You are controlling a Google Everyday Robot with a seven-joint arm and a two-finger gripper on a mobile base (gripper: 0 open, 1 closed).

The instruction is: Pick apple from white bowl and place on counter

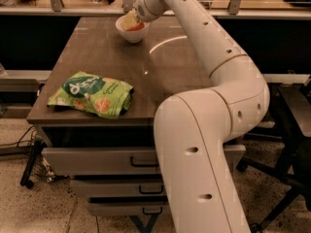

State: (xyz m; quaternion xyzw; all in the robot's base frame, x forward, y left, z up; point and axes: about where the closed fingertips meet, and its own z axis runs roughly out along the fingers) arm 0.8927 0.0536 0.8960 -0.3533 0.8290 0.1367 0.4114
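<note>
Camera view: a big white robot arm (209,130) fills the near right side. It bends up and reaches across to the far left part of a wide, shiny grey-brown flat surface (165,67).

A small plain white round bowl (127,34) stands there, near the far edge of the surface. A round orange-red apple (138,27) sits inside the bowl. Only a bit of its red skin shows on the right side, above the rim.

The claw (129,20) is at the end of the arm, and it looks pale yellow here. It is down in the top of the bowl, right on the apple, and it covers most of the fruit. I cannot tell if the claw is spread or pinching the apple, because the parts run together.

A crinkly green snack bag (92,93) with white letters and orange shapes lies flat on the near left part of the surface. It is well apart from the bowl.

Under the surface are three grey drawers (97,160) with dark handles (144,162), one below the other. The arm hides part of them. The floor (43,208) below is speckled and pale. A dark chair (291,130) stands at the far right side.
</note>
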